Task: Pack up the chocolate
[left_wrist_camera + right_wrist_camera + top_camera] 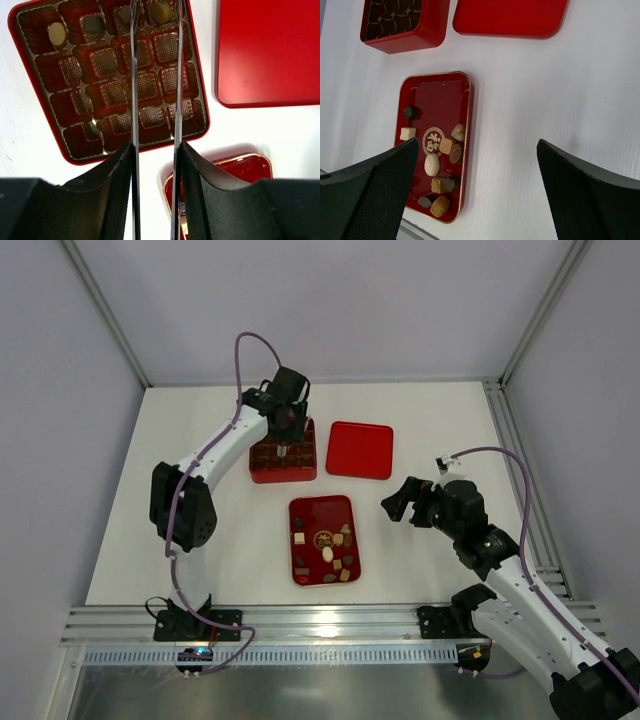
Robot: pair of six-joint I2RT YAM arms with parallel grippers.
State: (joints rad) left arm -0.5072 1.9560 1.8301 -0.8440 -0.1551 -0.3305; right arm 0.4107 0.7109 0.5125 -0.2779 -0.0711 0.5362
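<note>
Several chocolate pieces [328, 554], dark, tan and cream, lie loose in a flat red tray [320, 512] at the table's middle; they also show in the right wrist view [432, 165]. The red grid box [268, 474] stands behind it. In the left wrist view a few compartments hold pieces: a cream round one [57, 33], a gold one [162, 11] and a dark one [92, 23]. My left gripper [285, 445] hangs over the box's far row, its thin metal blades apart with nothing between them; their tips run out of view. My right gripper [398, 502] is open and empty, right of the tray.
A flat red lid [360, 450] lies right of the box, also in the left wrist view [270, 50] and the right wrist view [510, 17]. A metal rail [320, 625] runs along the near edge and another along the right side. Grey walls enclose the table.
</note>
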